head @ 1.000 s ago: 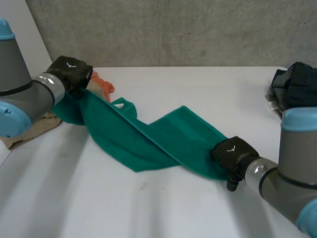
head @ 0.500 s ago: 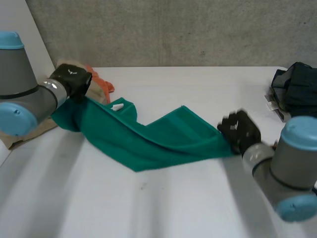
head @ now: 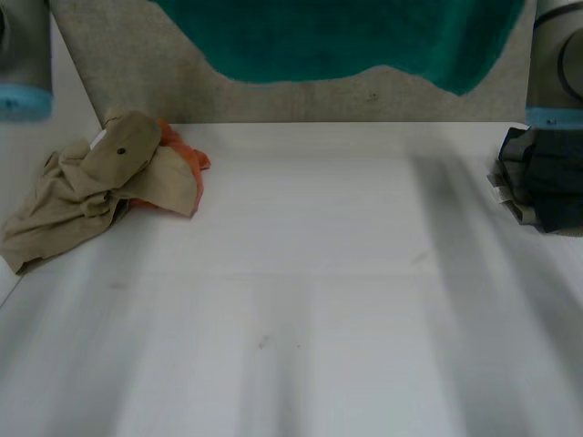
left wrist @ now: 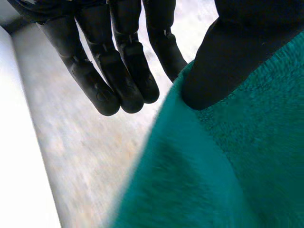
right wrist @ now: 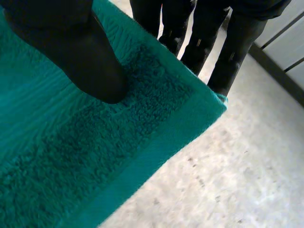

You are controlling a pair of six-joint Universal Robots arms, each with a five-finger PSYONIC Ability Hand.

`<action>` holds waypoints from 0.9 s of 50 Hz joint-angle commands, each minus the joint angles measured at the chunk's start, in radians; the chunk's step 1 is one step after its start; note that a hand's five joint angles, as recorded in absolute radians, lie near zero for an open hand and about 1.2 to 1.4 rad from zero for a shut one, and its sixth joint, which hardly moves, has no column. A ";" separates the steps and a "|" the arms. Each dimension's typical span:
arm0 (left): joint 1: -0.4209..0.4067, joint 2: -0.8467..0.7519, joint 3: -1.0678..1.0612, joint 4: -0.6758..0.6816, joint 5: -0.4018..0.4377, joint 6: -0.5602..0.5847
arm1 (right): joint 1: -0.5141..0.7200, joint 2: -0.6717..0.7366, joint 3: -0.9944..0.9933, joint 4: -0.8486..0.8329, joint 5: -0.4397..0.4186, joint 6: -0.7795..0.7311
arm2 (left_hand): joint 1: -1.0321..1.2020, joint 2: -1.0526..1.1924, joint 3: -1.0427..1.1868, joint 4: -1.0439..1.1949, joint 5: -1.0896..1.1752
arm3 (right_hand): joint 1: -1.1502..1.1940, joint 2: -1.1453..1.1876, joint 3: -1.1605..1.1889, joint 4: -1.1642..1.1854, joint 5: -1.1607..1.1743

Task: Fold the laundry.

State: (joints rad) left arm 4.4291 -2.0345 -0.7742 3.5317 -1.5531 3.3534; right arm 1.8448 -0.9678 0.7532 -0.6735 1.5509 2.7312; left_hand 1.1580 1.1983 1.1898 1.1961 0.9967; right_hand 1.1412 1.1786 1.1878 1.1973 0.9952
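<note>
The green towel (head: 346, 36) hangs high above the table, spread wide between my two raised arms, with its lower edge in front of the grey wall. In the left wrist view my left hand (left wrist: 228, 57) pinches the green towel (left wrist: 228, 166) at its edge, thumb pressed onto the cloth and the fingers (left wrist: 118, 71) straight beside it. My right hand (right wrist: 71, 42) holds a hemmed corner of the green towel (right wrist: 95, 142), thumb on top and fingers (right wrist: 204, 33) behind the cloth.
A crumpled tan garment (head: 100, 182) lies on an orange cloth (head: 187, 159) at the far left of the white table (head: 319, 300). A pile of dark clothes (head: 542, 182) sits at the right edge. My left arm (head: 18, 55) and right arm (head: 556, 64) stand high at the sides.
Both hands have lifted the green towel off the table and up high. The right hand closed on its corner first. The tan garment that the towel partly covered now lies bare.
</note>
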 commanded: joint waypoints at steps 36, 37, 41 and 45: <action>0.045 -0.294 -0.510 -0.105 0.126 0.459 | -0.162 -0.077 0.842 0.428 -0.224 -0.079 | -0.307 -0.347 -0.339 -0.345 -0.320 | 0.255 0.218 0.209 0.199 0.227; 0.049 -0.302 -0.499 -0.108 0.123 0.463 | -0.164 -0.077 0.842 0.434 -0.224 -0.079 | -0.348 -0.388 -0.380 -0.386 -0.361 | 0.255 0.218 0.209 0.199 0.227; 0.055 -0.312 -0.490 -0.100 0.125 0.486 | -0.160 -0.075 0.844 0.440 -0.224 -0.080 | -0.357 -0.398 -0.389 -0.395 -0.371 | 0.255 0.218 0.209 0.199 0.227; 0.068 -0.320 -0.490 -0.096 0.133 0.521 | -0.159 -0.075 0.842 0.440 -0.224 -0.082 | -0.360 -0.401 -0.392 -0.398 -0.374 | 0.255 0.218 0.209 0.199 0.227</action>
State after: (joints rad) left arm 4.4829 -2.3440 -1.2666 3.4310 -1.4286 3.8347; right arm 1.6832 -1.0436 1.5940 -0.2339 1.3273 2.6518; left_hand 0.7321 0.7244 0.7294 0.7221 0.5415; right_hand 1.1411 1.1786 1.1883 1.1981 0.9952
